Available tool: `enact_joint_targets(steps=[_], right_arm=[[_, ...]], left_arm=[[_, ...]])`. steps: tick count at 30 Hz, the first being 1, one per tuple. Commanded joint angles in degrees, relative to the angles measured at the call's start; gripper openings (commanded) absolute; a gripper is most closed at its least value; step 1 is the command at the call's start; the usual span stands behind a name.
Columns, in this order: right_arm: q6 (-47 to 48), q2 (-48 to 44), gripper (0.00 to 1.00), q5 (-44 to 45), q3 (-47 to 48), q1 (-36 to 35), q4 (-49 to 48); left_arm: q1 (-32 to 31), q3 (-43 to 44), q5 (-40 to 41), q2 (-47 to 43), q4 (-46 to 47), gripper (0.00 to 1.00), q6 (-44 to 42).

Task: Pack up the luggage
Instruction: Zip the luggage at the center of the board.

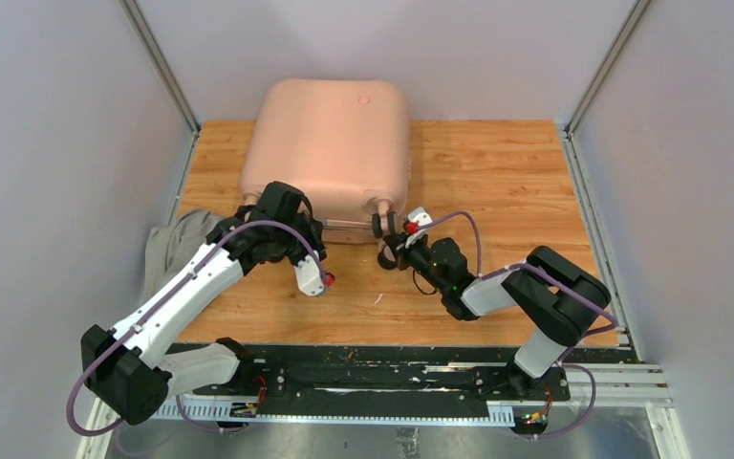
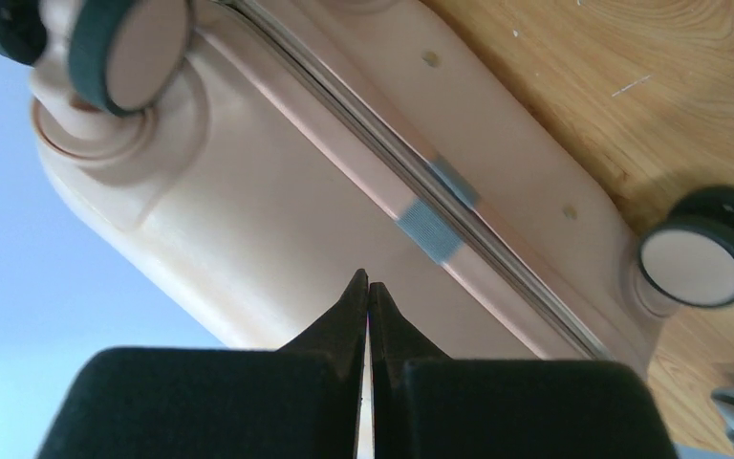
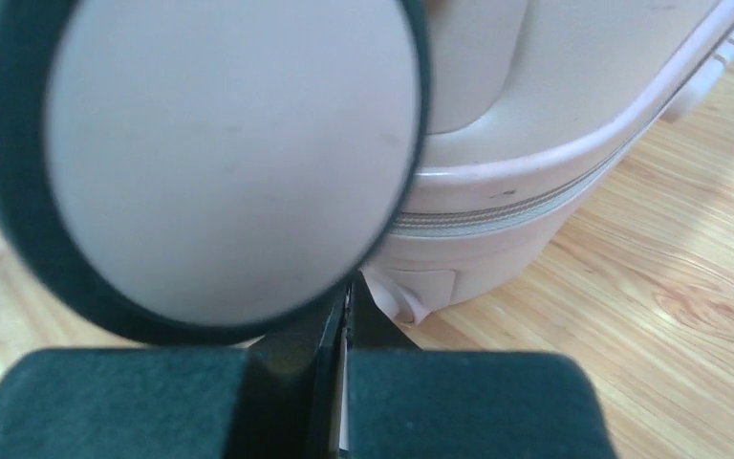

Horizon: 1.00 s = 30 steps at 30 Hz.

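The pale pink luggage [image 1: 330, 143] lies shut and flat at the back middle of the wooden table [image 1: 497, 191], wheels towards me. My left gripper [image 1: 269, 203] is at the middle of its near side. In the left wrist view its jaws [image 2: 368, 282] are shut and empty, tips just short of the luggage shell [image 2: 277, 220], with the zip seam [image 2: 411, 163] running between two wheels [image 2: 129, 48] [image 2: 698, 258]. My right gripper [image 1: 386, 244] sits by the near right wheel [image 1: 379, 225]. It is shut too, tips [image 3: 346, 292] right under that wheel [image 3: 220, 143], touching or nearly so.
A grey cloth bundle [image 1: 174, 244] lies at the table's left edge, partly under my left arm. Grey walls close in the left, right and back sides. The black base rail [image 1: 363, 378] runs along the near edge.
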State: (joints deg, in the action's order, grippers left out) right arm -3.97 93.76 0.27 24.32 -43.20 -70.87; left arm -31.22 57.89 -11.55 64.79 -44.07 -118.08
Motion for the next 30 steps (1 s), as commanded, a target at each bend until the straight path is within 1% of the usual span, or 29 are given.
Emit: enact_joint_targets(steps=[1, 4, 5, 6, 7, 9, 10, 11, 13, 14, 15, 16, 17, 18, 20, 23, 26, 28, 30], right_arm=[[2.1, -0.9, 0.00, 4.4, 2.2, -3.3, -5.9], [-1.4, -0.6, 0.00, 6.5, 0.1, -1.8, -8.5], [-1.9, -0.4, 0.00, 6.6, -0.2, -1.6, -8.9], [-2.1, -0.2, 0.00, 6.5, -0.3, -1.6, -9.2], [-2.5, 0.1, 0.00, 6.3, -0.4, -1.6, -9.5], [-3.5, 0.7, 0.00, 6.1, -0.4, -1.6, -10.3], [-4.1, 1.0, 0.00, 6.1, -0.4, -1.6, -10.8], [-4.5, 1.3, 0.00, 6.1, -0.5, -1.7, -11.2], [-5.5, 1.4, 0.00, 6.3, -0.5, -1.7, -11.6], [-5.7, 1.5, 0.00, 6.4, -0.6, -1.7, -11.7], [-6.1, 1.4, 0.00, 6.5, -0.8, -1.9, -11.6], [-6.3, 1.4, 0.00, 6.8, -0.9, -2.0, -11.5], [-6.5, 1.4, 0.00, 7.3, -1.1, -2.1, -11.4], [-6.8, 1.2, 0.00, 7.8, -1.3, -2.2, -11.4], [-7.4, 0.9, 0.00, 8.2, -1.6, -2.3, -11.3], [-7.3, 0.1, 0.00, 8.5, -1.3, -3.0, -9.8], [-7.0, -0.2, 0.00, 8.8, -0.7, -3.6, -8.5], [-7.0, -0.1, 0.00, 9.0, -0.4, -3.9, -8.1], [-7.0, 0.0, 0.00, 9.2, -0.2, -4.3, -7.6]], left_arm=[[-1.2, 1.3, 0.0, -0.2, 0.7, 0.00, -10.8], [-1.3, 2.2, 4.0, -1.3, 0.5, 0.00, -7.8], [-1.3, 3.2, 5.7, -1.4, 0.4, 0.00, -4.8], [-1.3, 4.7, 7.1, -1.3, 0.3, 0.02, 1.6], [-1.3, 7.1, 8.4, -0.9, 0.3, 0.14, 9.0], [-1.3, 14.1, 12.2, 1.8, -0.5, 0.48, 26.9], [-0.5, 18.8, 14.7, 3.8, -1.4, 0.55, 37.6], [1.7, 23.7, 15.5, 6.0, -3.9, 0.60, 46.6], [8.9, 32.1, 13.0, 9.8, -8.8, 0.72, 63.2], [12.6, 34.8, 12.1, 11.2, -10.3, 0.74, 70.1], [16.4, 36.3, 9.9, 12.1, -11.9, 0.82, 76.4], [20.2, 36.8, 8.2, 12.5, -13.1, 0.93, 81.4], [22.2, 36.4, 6.4, 12.3, -13.8, 0.99, 86.1], [23.4, 35.2, 5.9, 11.9, -13.9, 1.00, 89.7], [24.4, 31.9, 6.2, 11.0, -13.7, 1.00, 94.3], [26.9, 29.6, 5.4, 11.5, -13.2, 1.00, 97.9], [32.0, 29.3, 0.6, 13.9, -12.9, 1.00, 102.6], [34.6, 29.1, -2.4, 15.2, -12.9, 1.00, 104.0], [35.3, 27.5, -3.0, 15.5, -12.1, 1.00, 103.6]])
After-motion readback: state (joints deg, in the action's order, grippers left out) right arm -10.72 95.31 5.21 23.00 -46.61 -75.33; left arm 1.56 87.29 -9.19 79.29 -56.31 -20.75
